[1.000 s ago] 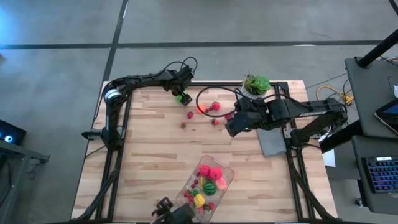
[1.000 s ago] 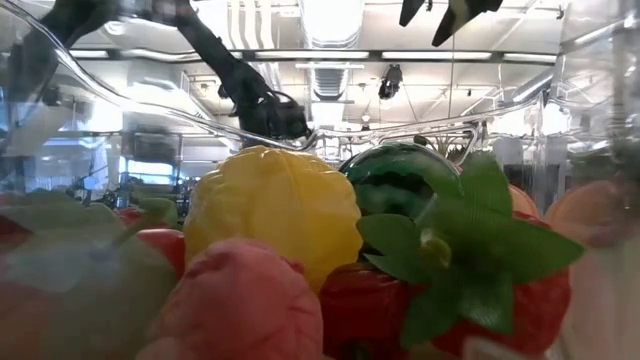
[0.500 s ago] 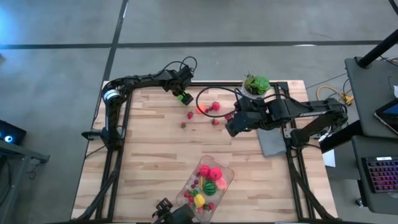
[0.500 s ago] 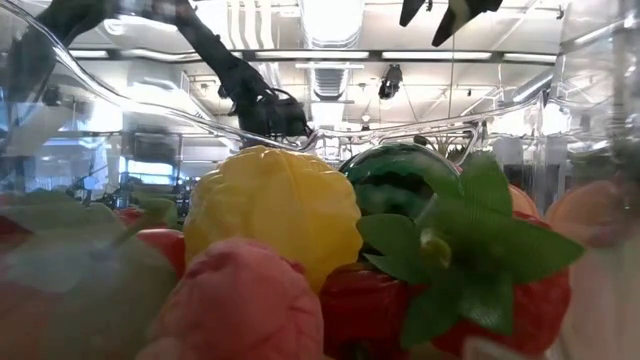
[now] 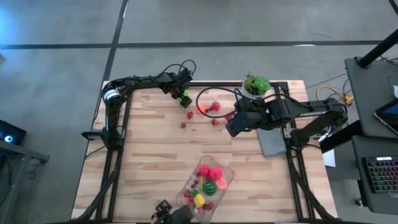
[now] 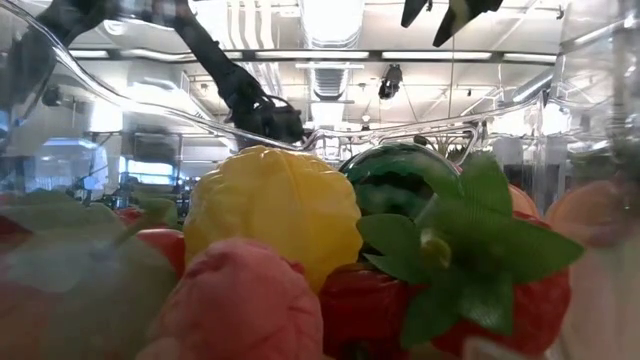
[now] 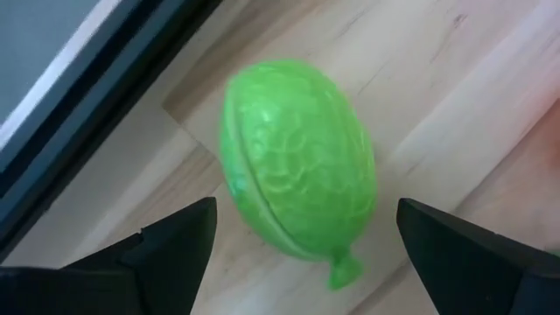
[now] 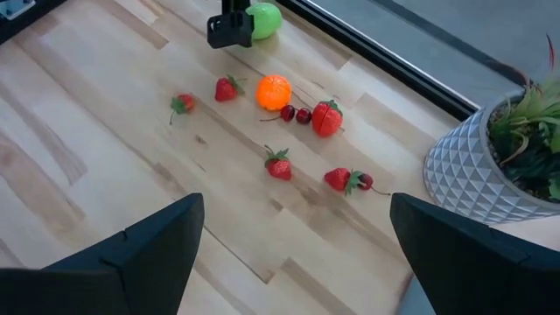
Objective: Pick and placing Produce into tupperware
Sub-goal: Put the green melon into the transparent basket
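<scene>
Hovering at the desk's [image 5: 149, 149] far edge, my left end effector [image 7: 297, 241] spreads apart around a light green piece [image 7: 299, 162], its underside hidden; my right end effector [image 8: 293, 254] waits apart.

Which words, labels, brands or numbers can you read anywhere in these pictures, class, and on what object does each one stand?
None: no readable text shows in any view.
The produce, tupperware and plant pot show no lettering.
</scene>
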`<act>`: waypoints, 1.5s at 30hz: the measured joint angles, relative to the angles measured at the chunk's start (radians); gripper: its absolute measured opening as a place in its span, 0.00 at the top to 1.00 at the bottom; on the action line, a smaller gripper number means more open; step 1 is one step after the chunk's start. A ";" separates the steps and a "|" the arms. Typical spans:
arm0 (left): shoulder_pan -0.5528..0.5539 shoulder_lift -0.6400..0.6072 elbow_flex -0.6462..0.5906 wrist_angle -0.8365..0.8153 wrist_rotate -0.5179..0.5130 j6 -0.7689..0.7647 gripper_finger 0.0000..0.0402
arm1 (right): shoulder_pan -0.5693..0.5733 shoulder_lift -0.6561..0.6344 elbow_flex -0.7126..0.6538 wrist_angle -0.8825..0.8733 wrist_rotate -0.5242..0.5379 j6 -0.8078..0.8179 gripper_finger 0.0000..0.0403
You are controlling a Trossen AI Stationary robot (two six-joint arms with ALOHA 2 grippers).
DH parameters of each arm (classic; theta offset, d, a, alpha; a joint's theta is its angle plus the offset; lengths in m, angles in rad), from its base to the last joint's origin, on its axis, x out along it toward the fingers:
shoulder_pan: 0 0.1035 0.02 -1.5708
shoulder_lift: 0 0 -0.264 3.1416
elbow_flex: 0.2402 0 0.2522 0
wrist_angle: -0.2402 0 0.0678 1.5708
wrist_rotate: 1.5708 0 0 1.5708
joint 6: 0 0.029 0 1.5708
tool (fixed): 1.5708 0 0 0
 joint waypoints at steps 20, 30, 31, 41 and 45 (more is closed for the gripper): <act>0.000 0.000 -0.004 0.066 0.002 0.006 0.42 | 0.000 0.000 0.000 -0.001 -0.002 -0.012 0.11; -0.016 -0.044 0.001 0.003 0.081 0.007 0.42 | 0.000 0.000 0.000 -0.001 -0.001 -0.012 0.11; -0.023 -0.060 0.000 -0.011 0.088 0.007 0.42 | 0.000 0.000 0.000 -0.001 0.000 -0.012 0.11; -0.192 -0.358 -0.008 -0.062 0.508 0.044 0.42 | -0.004 0.001 0.000 0.004 0.073 0.023 0.11; -0.304 -0.457 -0.019 -0.052 0.642 0.053 0.42 | -0.021 0.000 0.000 -0.001 0.091 0.099 0.11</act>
